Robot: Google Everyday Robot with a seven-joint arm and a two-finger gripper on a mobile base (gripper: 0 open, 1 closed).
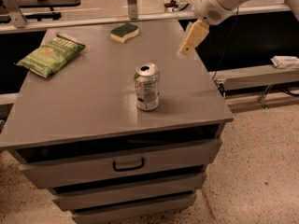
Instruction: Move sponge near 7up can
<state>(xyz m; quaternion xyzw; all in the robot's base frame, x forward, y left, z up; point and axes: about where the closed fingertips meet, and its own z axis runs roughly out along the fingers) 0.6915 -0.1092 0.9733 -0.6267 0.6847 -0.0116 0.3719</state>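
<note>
I see the small curvy-edged sponge (124, 32), dark green scouring top up over pale yellow foam, flat at the grey bench's (84, 106) far edge. The silver-white, green-marked aluminium 7up can (147, 87) stands upright mid-bench, well apart from it. My gripper (183, 52) hangs above the bench's right side.

You'll see a green chip bag (50, 55) lying at the grey worktop's (93, 111) back left; below it, three drawers (121, 164), the top one handled.
</note>
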